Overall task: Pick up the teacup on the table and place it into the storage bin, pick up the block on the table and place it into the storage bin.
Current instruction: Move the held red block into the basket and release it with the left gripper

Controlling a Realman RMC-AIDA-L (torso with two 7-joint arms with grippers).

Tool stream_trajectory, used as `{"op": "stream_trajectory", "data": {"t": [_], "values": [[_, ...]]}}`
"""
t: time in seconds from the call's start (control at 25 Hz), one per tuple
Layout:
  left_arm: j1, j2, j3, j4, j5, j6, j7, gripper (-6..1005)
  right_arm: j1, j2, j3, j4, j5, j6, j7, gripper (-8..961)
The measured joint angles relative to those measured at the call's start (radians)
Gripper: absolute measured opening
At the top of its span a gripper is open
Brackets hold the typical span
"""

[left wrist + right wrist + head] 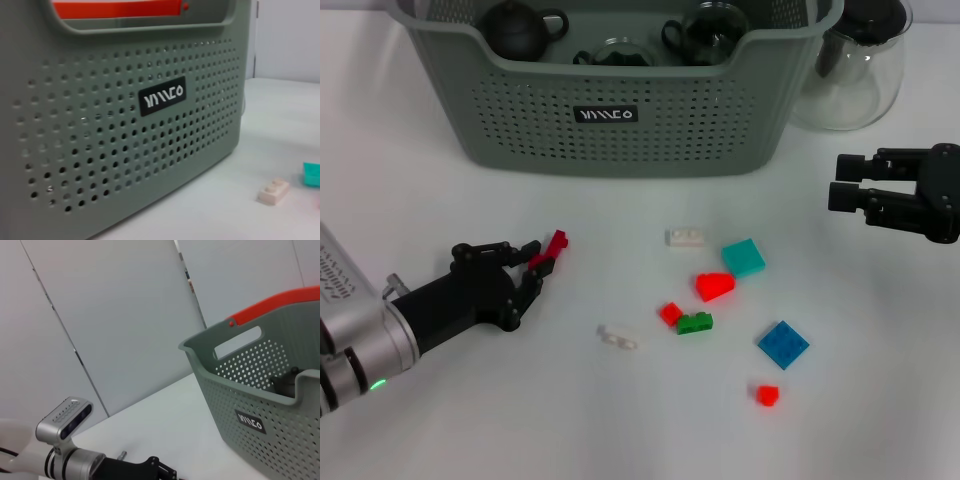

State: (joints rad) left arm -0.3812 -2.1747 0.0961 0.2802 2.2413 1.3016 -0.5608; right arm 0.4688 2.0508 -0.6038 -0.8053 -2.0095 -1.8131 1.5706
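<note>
The grey-green storage bin point(720, 130) stands at the back centre, its black label point(605, 114) facing me. Inside it lie a dark teacup point(705, 30), another dark cup point(615, 52) and a black teapot point(520, 25). No teacup stands on the table. My left gripper point(538, 260) lies low at the left, in front of the bin, shut on a small red block point(557, 242). My right gripper point(848, 180) hovers at the right edge, open and empty. The left wrist view shows the bin's wall point(100, 150) close up. The right wrist view shows the bin point(250, 390) from the side.
Loose blocks lie in the centre right: white point(686, 237), teal point(744, 257), red point(715, 286), small red point(670, 313), green point(695, 323), blue point(783, 344), red point(767, 394) and white point(617, 338). A glass pitcher point(850, 70) stands right of the bin.
</note>
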Motion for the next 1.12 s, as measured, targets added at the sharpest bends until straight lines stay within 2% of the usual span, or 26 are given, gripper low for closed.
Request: {"op": "stream_trajectory", "data": {"t": [0.24,0.32,0.48,0.68,0.72,0.84,0.92,1.0,1.12], "values": [[0.011,0.010,0.010,0.089,0.011,0.109,-0.179,222,0.000,-0.002,0.003,0.000,0.000,-0.004,0.000,486],[0.018,0.017,0.024,0.148,0.014,0.190,-0.283,228,0.001,-0.003,0.001,0.000,0.000,-0.003,0.000,486],[0.019,0.047,0.071,0.257,0.015,0.404,-0.541,240,0.002,-0.003,-0.002,0.000,0.000,-0.001,0.000,486],[-0.048,0.081,0.074,0.336,-0.011,0.685,-0.832,255,0.002,-0.001,-0.002,0.000,0.000,0.000,0.000,485],[-0.048,0.081,0.074,0.336,-0.011,0.685,-0.832,258,0.001,-0.001,-0.002,0.000,0.000,0.000,0.000,485],[-0.159,0.117,0.090,0.337,-0.138,0.746,-1.073,267,-0.001,-0.001,-0.002,0.000,0.000,0.000,0.000,485],[-0.210,0.126,0.089,0.341,-0.178,0.733,-1.144,273,-0.003,-0.001,-0.002,0.000,0.000,0.000,0.000,485],[-0.286,0.143,0.090,0.354,-0.218,0.676,-1.231,279,-0.003,-0.002,-0.002,0.000,-0.001,0.000,0.000,485],[-0.400,0.186,0.128,0.369,-0.233,0.520,-1.331,289,-0.001,-0.002,-0.002,0.000,-0.001,0.001,0.000,485]]}}
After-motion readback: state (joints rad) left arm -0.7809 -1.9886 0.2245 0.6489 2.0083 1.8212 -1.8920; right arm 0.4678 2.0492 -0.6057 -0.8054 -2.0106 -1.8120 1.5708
